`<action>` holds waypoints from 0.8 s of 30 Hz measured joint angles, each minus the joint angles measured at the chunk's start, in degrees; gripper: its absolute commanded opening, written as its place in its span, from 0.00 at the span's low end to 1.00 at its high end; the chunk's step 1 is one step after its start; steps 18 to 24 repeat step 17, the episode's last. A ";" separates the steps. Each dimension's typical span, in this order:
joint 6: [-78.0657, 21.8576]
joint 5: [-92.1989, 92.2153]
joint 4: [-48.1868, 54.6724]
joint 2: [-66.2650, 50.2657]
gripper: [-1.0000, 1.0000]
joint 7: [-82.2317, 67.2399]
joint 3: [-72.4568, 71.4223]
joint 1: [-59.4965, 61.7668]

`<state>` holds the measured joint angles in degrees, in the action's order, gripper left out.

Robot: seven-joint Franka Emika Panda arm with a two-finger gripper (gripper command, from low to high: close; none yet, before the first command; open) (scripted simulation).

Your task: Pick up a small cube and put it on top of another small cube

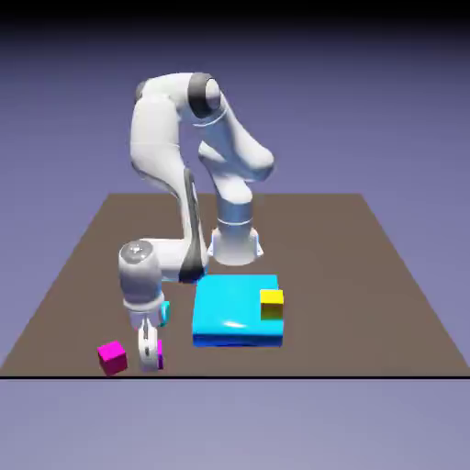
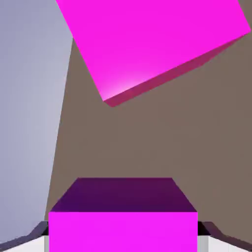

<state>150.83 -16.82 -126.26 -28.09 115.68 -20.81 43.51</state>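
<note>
Gripper [image 1: 149, 356]: I see it low at the table's [image 1: 367, 275] front edge, clenched on a magenta cube [image 2: 123, 229] that fills the gap between the fingertips [image 2: 206, 231].
Second magenta cube [image 1: 112, 356]: on the table, just beside the gripper toward the exterior view's left; in the hand view it sits apart from the held one.
Cyan slab [image 1: 234, 307]: near the middle, yellow cube [image 1: 272, 303] on its right part.

In the exterior view the gripper [image 1: 149, 358] hides most of one magenta cube [image 1: 160, 354]. In the hand view the other magenta cube [image 2: 152, 44] gets cut off up top, fingertips [image 2: 42, 231] barely showing.
</note>
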 measured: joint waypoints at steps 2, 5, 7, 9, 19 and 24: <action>-3.35 2.18 0.11 3.33 0.00 -0.74 -1.69 1.93; -9.38 5.42 6.34 3.83 0.00 2.54 -0.32 4.72; -11.74 6.68 8.77 4.03 0.00 3.82 0.22 5.80; -9.85 5.75 8.91 1.96 0.00 4.43 1.03 5.15; -10.05 5.78 8.90 2.11 1.00 4.41 0.97 5.20; -10.05 5.78 8.90 2.11 1.00 4.41 0.97 5.20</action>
